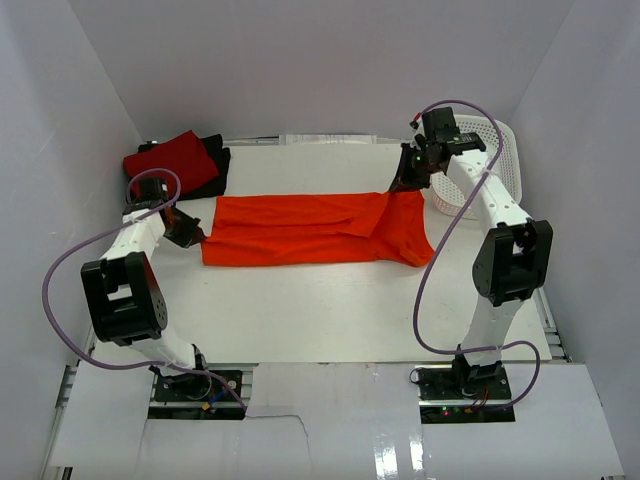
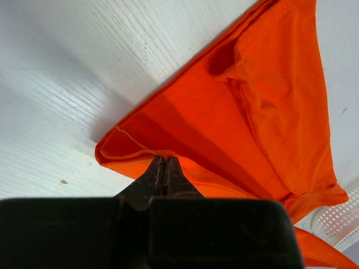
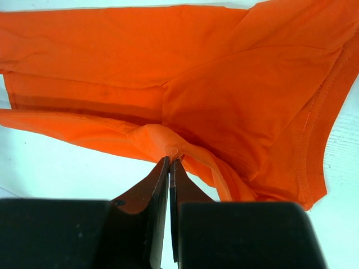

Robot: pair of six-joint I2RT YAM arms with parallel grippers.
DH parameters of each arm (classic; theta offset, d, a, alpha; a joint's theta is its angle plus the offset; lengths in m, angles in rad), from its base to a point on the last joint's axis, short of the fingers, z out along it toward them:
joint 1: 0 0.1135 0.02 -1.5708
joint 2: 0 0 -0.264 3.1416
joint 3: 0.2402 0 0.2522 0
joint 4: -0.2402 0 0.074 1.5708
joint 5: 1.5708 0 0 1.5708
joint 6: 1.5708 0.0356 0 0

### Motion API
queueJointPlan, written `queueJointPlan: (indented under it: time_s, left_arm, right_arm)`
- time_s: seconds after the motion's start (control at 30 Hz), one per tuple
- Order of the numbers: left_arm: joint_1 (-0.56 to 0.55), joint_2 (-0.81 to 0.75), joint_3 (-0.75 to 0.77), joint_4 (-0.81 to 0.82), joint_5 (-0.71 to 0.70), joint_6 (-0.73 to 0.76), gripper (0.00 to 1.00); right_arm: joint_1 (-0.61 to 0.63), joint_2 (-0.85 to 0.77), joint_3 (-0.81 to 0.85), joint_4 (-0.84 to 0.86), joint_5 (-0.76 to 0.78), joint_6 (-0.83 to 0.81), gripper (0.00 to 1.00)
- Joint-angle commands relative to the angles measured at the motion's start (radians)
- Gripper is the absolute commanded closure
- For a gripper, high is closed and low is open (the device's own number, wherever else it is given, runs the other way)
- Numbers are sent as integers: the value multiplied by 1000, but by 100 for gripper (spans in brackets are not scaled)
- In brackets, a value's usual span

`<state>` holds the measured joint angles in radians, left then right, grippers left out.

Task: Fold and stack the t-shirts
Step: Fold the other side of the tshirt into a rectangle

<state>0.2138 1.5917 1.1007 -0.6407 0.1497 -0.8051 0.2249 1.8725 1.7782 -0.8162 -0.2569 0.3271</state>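
Note:
The bright orange t-shirt (image 1: 310,230) lies stretched out as a long band across the middle of the table. My left gripper (image 1: 196,235) is shut on its left end, pinching a folded corner (image 2: 162,157). My right gripper (image 1: 400,186) is shut on its far right edge, pinching a bunch of cloth (image 3: 170,158). The shirt's right part (image 3: 252,101) hangs in folds below that grip. The crimson red t-shirt (image 1: 168,160) lies folded on the black t-shirt (image 1: 212,170) at the far left corner.
A white perforated basket (image 1: 490,165) stands at the far right, behind my right arm; its rim also shows in the left wrist view (image 2: 336,221). White walls close in the table on three sides.

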Motion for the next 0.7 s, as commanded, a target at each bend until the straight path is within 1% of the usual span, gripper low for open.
queueJointPlan:
  time_s: [0.0, 0.3, 0.67]
  left_arm:
    - [7, 10, 50, 32, -10, 27, 100]
    - [1, 76, 129, 52, 28, 52, 100]
    - [-10, 122, 179, 52, 51, 55, 100]
  right_arm:
    - [2, 14, 58, -4, 2, -20, 92]
    - [-4, 39, 86, -6, 2, -22, 92]
    - [-15, 76, 131, -14, -2, -22, 92]
